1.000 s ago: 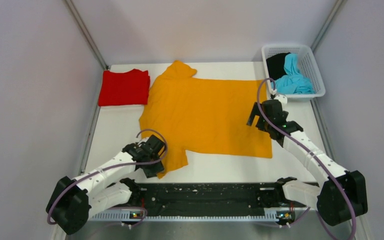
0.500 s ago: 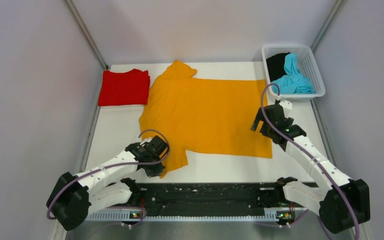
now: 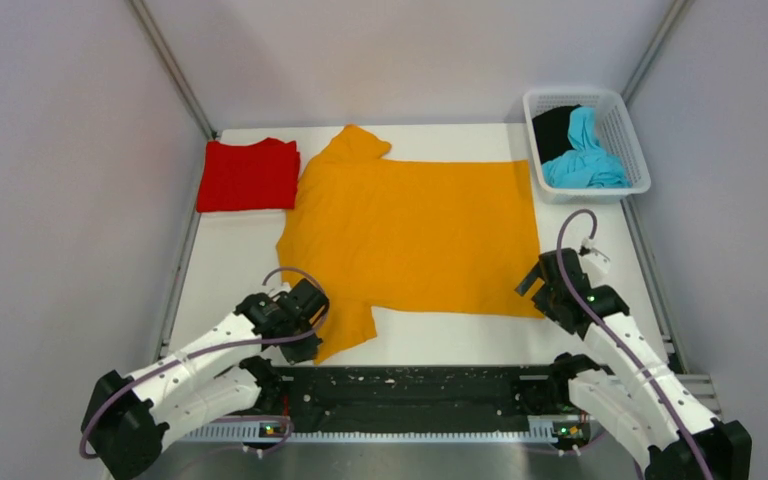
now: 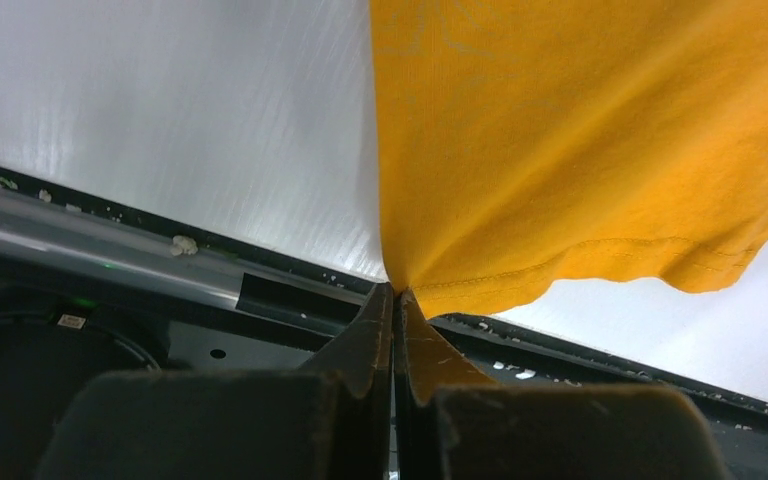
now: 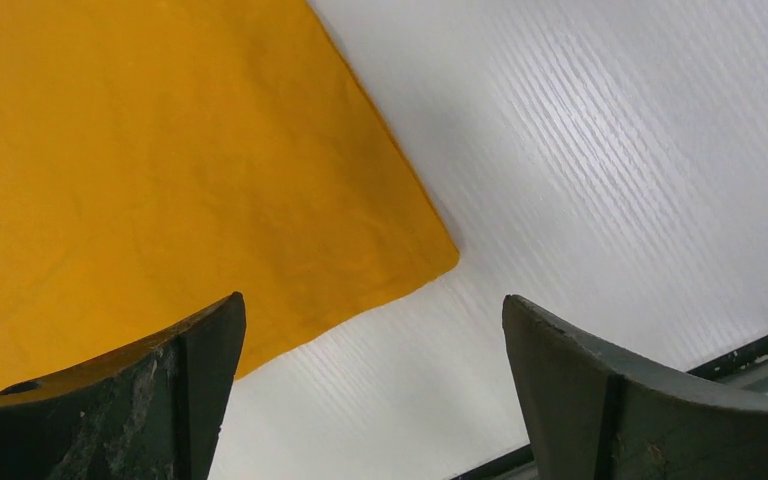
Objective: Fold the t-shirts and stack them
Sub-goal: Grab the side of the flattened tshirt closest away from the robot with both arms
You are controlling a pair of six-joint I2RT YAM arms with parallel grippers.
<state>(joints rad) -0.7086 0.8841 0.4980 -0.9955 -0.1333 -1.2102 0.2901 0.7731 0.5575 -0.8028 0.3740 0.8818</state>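
Centre: a spread-flat orange-yellow cotton t-shirt (image 3: 410,235) lies on the white table (image 3: 230,262). At 10 o'clock, a folded red cotton t-shirt (image 3: 248,175) sits just beside its far sleeve. In the 2 o'clock corner, a white plastic mesh basket (image 3: 632,128) holds a black t-shirt (image 3: 553,128), with a cyan-blue t-shirt (image 3: 585,158) to its right. At 7 o'clock, the left gripper (image 4: 396,300) is clamped on the near sleeve's edge. At 4 o'clock, the right gripper (image 5: 370,300) is over the hem's near corner, jaws apart.

White-shelled arms (image 3: 198,352), black joints (image 3: 128,440), looping mauve cables (image 3: 559,258), scuffed dark tool fingers (image 5: 150,405).

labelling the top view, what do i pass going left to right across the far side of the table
folded red t-shirt → spread orange-yellow t-shirt → white mesh basket, holding black t-shirt then cyan-blue t-shirt
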